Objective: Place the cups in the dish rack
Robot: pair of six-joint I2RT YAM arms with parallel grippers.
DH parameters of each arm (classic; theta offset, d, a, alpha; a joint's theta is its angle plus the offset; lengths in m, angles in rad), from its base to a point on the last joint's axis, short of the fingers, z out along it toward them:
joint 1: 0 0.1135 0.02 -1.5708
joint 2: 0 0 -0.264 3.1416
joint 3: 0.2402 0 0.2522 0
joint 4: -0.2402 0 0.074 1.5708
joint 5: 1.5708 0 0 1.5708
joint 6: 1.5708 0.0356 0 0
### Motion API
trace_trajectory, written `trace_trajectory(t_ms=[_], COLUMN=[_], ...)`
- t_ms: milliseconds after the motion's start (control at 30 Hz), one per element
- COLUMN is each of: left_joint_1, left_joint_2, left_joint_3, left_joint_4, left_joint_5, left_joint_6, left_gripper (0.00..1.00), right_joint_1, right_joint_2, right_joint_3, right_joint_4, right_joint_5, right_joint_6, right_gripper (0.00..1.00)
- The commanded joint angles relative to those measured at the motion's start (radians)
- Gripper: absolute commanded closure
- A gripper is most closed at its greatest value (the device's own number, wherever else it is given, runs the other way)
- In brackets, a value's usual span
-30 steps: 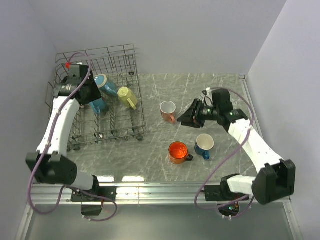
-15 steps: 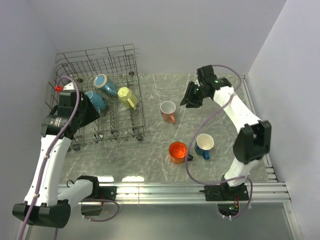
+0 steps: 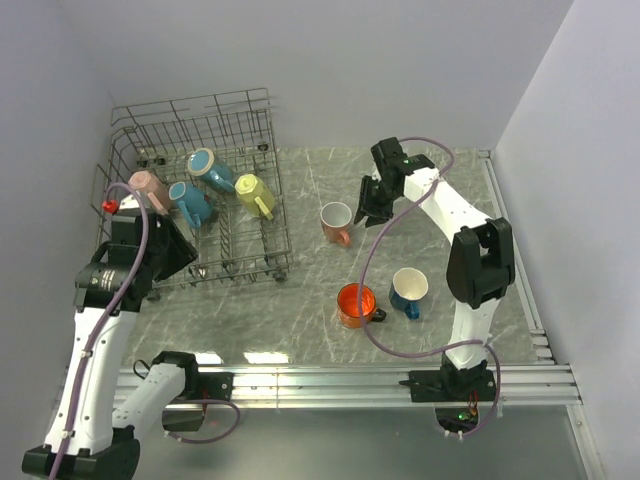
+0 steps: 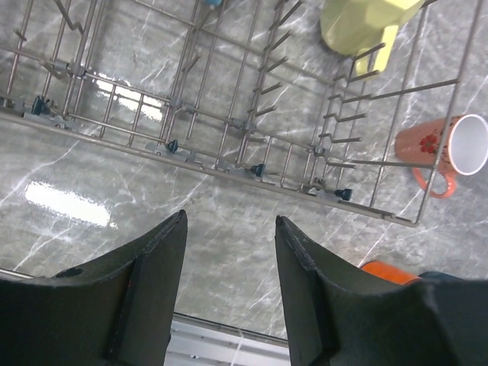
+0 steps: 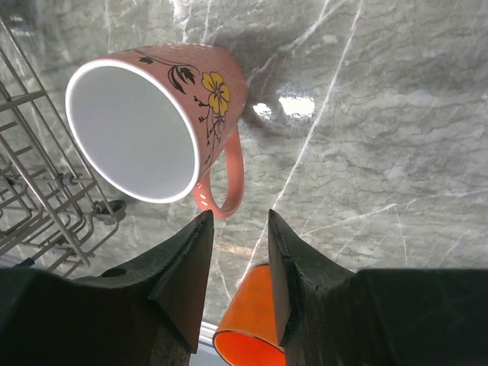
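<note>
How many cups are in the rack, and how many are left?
Done: four cups in the dish rack: pink cup, near blue cup, far blue cup, yellow cup. In hand: nothing; left gripper and right gripper are open, the right beside the salmon cup. Left on the table: salmon cup, orange cup, dark blue cup.

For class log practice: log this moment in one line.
dish rack: four mugs | left fingers: open, empty | right fingers: open by salmon mug

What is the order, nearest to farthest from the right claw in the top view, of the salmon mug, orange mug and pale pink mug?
1. Salmon mug: on the table, just left of the right claw.
2. Orange mug: on the table, toward the arm bases.
3. Pale pink mug: inside the dish rack, far left.
</note>
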Motion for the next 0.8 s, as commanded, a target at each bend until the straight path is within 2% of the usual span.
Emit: trace_trajectory(t_ms=[0, 367, 500, 633, 767], left_joint_1=[-0.005, -0.005, -0.005, -0.005, -0.005], left_joint_2=[0.003, 0.067, 0.098, 0.103, 0.083], left_joint_3=[-0.003, 0.007, 0.027, 0.035, 0.021], left_joint_4=[0.011, 0.034, 0.045, 0.023, 0.014], left_joint_5=[0.011, 0.018, 0.037, 0.040, 0.034], left_joint_6=[-0.011, 0.039, 0.045, 0.050, 0.053], left_gripper=[0.45, 0.46, 0.46, 0.46, 0.46], right_joint_1=[0.009, 0.012, 0.028, 0.054, 0.074], right_joint_2=[0.008, 0.065, 0.143, 0.223, 0.296], right_joint_3=[0.036, 0.138, 0.209, 0.279, 0.330], right_joint_4=[0.036, 0.052, 0.018, -0.028, -0.068], right_joint_5=[-0.020, -0.063, -0.015, 0.120, 0.180], right_joint_6=[-0.021, -0.003, -0.007, -0.013, -0.016], right_gripper=[0.58, 0.58, 0.58, 0.58, 0.59])
